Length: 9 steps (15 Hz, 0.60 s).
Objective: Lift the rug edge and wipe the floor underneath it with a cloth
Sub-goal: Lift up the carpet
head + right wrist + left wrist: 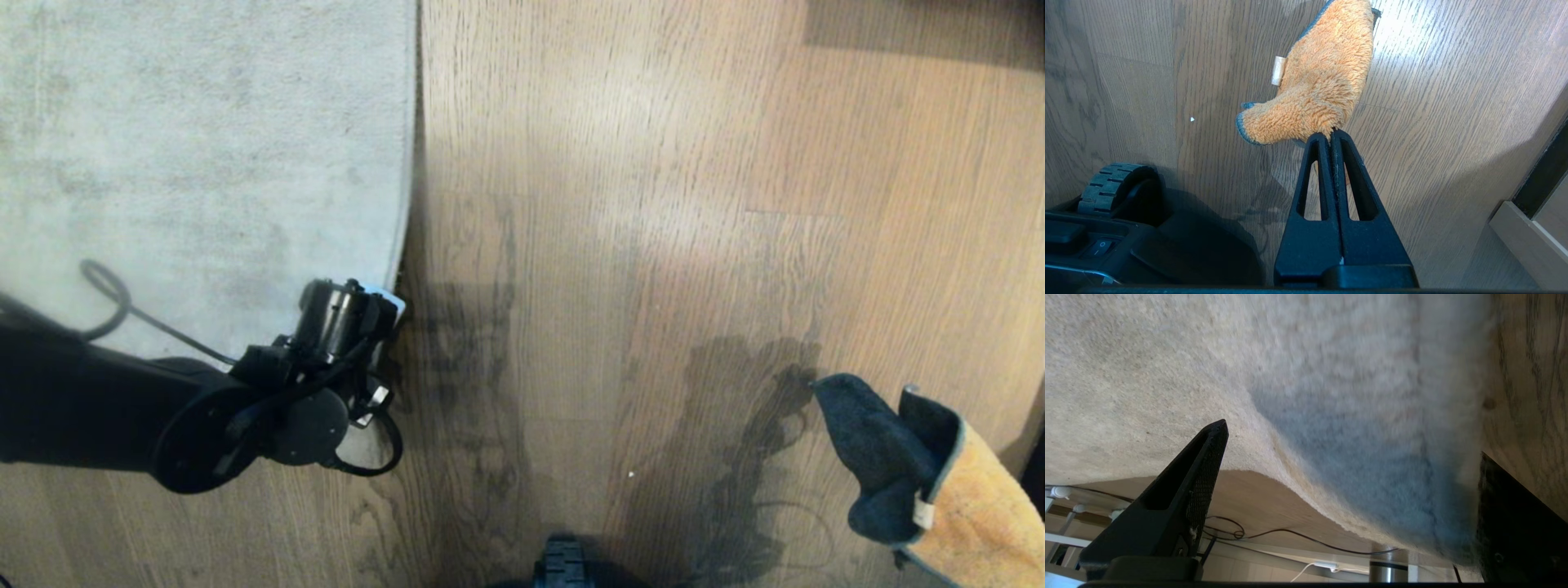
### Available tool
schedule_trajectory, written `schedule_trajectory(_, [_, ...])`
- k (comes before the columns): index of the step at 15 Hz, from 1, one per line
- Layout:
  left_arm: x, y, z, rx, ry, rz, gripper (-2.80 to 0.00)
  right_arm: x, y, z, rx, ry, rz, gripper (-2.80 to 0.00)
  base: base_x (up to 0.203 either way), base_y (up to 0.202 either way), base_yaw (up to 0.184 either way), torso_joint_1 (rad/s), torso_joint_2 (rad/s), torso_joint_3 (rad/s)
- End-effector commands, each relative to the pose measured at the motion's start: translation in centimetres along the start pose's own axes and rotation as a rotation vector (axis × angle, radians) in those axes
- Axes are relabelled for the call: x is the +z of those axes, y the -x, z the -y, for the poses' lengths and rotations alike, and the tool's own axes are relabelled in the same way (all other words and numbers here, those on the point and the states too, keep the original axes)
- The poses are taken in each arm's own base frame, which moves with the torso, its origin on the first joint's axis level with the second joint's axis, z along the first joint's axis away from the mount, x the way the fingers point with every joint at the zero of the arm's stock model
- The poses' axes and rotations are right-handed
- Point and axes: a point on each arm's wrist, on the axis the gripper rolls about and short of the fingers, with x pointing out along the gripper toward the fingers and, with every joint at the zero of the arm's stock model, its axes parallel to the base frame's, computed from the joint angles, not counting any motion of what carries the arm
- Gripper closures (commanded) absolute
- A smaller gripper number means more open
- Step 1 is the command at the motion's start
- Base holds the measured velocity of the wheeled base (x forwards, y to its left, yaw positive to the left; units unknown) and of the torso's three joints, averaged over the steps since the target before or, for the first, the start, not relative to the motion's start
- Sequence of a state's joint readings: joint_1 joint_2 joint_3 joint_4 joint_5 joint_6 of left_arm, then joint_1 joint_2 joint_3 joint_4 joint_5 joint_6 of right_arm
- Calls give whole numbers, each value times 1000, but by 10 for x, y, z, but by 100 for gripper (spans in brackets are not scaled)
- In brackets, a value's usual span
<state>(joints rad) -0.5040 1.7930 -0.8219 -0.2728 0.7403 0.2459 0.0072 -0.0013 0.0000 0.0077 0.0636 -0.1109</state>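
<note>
The pale grey rug (204, 147) covers the upper left, and its rug edge (411, 163) runs straight down the wood floor (620, 245). My left gripper (384, 335) sits low at that edge near the rug's near corner. In the left wrist view the left gripper (1352, 439) is open wide, with the rug's pile (1355, 428) between its fingers (1200, 477) and the rug bulging up there. My right gripper (1331, 134) is shut on the fluffy orange cloth (1323, 81), which hangs above the floor at the lower right (971, 506), dark grey side showing.
The robot's base and a ribbed wheel (1106, 188) are close beside the cloth. A low piece of furniture (1535, 232) stands on the other side. Beyond the rug lie thin cables (1274, 533) and a metal leg (1388, 573). Dark arm shadows (735, 425) fall on the planks.
</note>
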Motion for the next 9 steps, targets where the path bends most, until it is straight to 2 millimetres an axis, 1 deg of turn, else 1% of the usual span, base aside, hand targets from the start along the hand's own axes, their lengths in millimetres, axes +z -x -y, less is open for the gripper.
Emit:
schedule_trajectory(1, [-7, -2, 3, 1, -13, -13, -280, 0, 0, 0, 1, 1, -1, 0, 0, 0, 0, 0, 0, 0])
schedule_trajectory(5, [-20, -11, 13, 16, 4, 9, -280, 0, 0, 0, 1, 1, -1, 0, 0, 0, 0, 0, 0, 0])
schedule_trajectory(9, [-19, -14, 6, 71, -21, 11, -280, 0, 0, 0, 1, 1, -1, 0, 0, 0, 0, 0, 0, 0])
